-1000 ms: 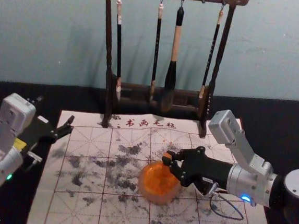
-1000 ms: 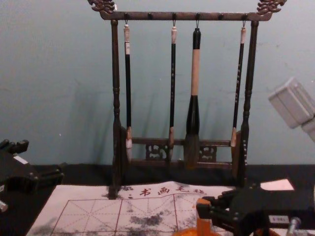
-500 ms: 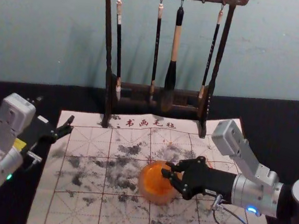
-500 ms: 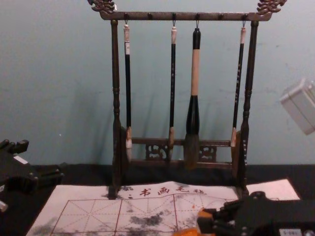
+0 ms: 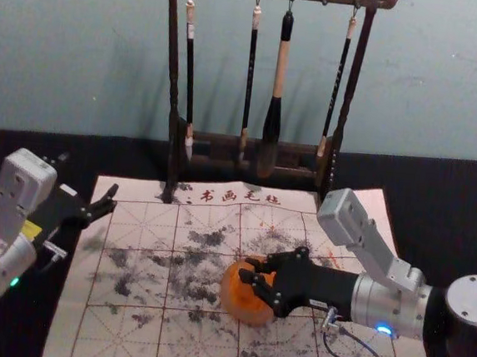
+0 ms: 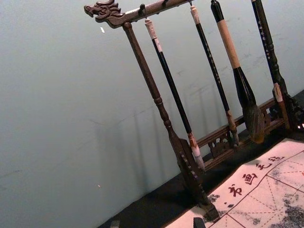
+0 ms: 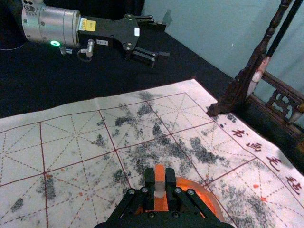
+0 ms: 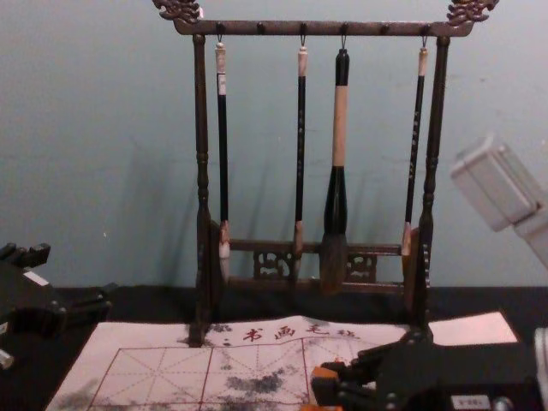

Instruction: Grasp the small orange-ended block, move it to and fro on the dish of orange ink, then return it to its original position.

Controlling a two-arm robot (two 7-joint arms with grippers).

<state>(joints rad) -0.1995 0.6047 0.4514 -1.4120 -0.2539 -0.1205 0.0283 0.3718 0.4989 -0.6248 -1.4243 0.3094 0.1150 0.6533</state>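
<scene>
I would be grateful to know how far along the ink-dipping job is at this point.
Grasping looks done: the black right end effector is shut on the small orange-ended block. Under way seems the to-and-fro, with the block at the round dish of orange ink; how much remains is unclear. Returning the block is left, since it is gripped there.

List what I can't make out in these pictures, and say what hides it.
- Whether the block touches the ink: the chest view's bottom edge cuts off the dish; in the head view the right gripper is in the way.
- Part of the dish, right wrist view: behind the right gripper.
- Label on the right gripper, chest view: too small to read.
- Tops of the stand's carved ends, chest view: cut off by the top edge.
</scene>
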